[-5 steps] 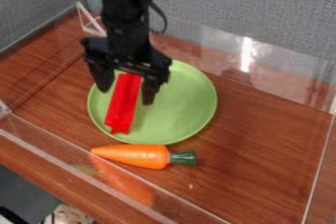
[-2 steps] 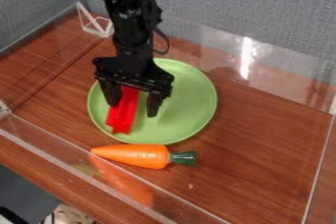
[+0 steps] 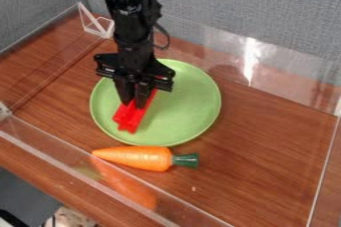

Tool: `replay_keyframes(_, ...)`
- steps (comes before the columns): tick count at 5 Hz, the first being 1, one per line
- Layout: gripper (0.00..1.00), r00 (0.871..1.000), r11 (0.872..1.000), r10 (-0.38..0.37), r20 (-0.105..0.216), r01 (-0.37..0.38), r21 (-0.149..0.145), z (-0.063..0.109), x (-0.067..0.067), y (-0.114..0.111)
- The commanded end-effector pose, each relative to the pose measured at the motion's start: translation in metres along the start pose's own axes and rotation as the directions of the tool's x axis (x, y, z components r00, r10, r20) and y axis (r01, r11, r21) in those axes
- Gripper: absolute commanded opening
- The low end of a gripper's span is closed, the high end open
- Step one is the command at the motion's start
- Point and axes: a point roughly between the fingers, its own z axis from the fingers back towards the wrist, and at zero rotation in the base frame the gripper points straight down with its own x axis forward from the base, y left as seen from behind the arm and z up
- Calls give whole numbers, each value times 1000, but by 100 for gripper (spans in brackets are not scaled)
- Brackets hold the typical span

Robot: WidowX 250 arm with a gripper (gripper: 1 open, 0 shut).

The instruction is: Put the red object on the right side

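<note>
The red object (image 3: 130, 115) is a bright red bar lying lengthwise on the green plate (image 3: 193, 112), its near end pointing toward the plate's front left rim. My black gripper (image 3: 136, 94) has come straight down over the bar's upper half, and its fingers are drawn in against the bar's sides, shut on it. The bar still rests on the plate. The arm hides the bar's far end.
An orange carrot (image 3: 134, 158) with a green tip lies on the wooden table in front of the plate. Clear acrylic walls (image 3: 266, 57) ring the work area, with a low one along the front. A white stand (image 3: 91, 17) sits at the back left.
The gripper dropped lower over the red bar and its fingers, spread wide before, have come together on the bar. The bar has turned a little on the plate; the plate and carrot have not moved.
</note>
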Motion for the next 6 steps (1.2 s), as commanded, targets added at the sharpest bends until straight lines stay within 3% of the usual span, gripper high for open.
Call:
replay_keyframes(1, 100, 1000, 1000, -5, 8, 5, -17, 3, 2, -3)
replay_keyframes(2, 100, 1000, 999, -19, -2, 19, -25, 3, 0, -7)
replay_keyframes(3, 0, 1000, 999, -20, -7, 20, -27, -1, 2, -6)
replay_keyframes(4, 0, 1000, 999, -23, -9, 23, -26, -3, 3, -6)
replay_keyframes(5, 100, 1000, 999, -26, -12, 26, -29, -4, 5, -7)
replay_keyframes(6, 0, 999, 999, -29, -15, 29, -29, -5, 5, -7)
